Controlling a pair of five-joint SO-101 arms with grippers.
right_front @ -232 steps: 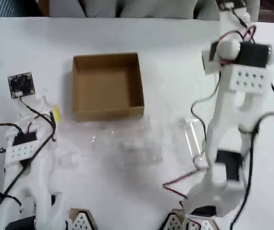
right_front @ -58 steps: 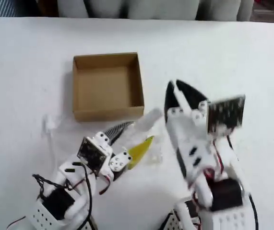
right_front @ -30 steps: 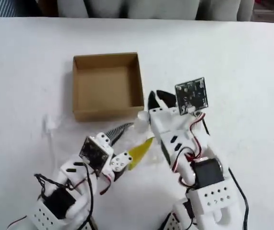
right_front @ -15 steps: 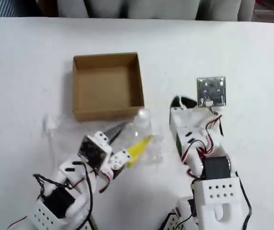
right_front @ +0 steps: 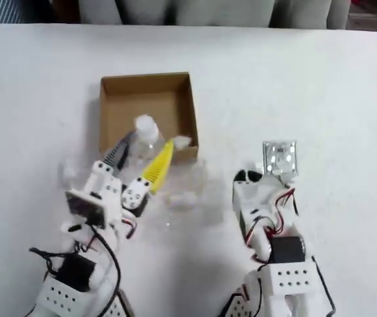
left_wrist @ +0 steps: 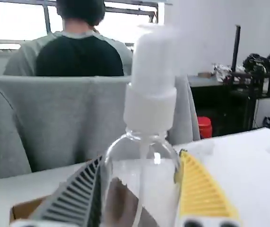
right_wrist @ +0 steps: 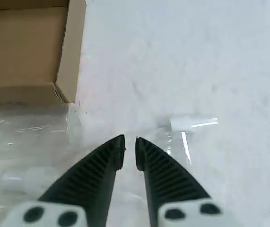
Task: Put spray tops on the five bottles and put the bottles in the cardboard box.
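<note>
White table (right_front: 320, 79) under both arms, cardboard box (right_front: 145, 77) toward its far middle, open side up. Left gripper (right_front: 150, 142) clamped on a clear bottle (left_wrist: 142, 184), grey finger (left_wrist: 78, 198) and yellow finger (left_wrist: 198, 194) against either side of the body, white spray top (left_wrist: 151, 85) on the neck. Seen from above, bottle held over the box's near wall. Right gripper (right_wrist: 129, 151) low over the table beside the box's near corner, all but closed, gripping nothing. Just beyond its tips, a loose white spray part (right_wrist: 191, 124) lying flat. Clear plastic (right_wrist: 21, 132) on the table before the box, too faint to identify.
</note>
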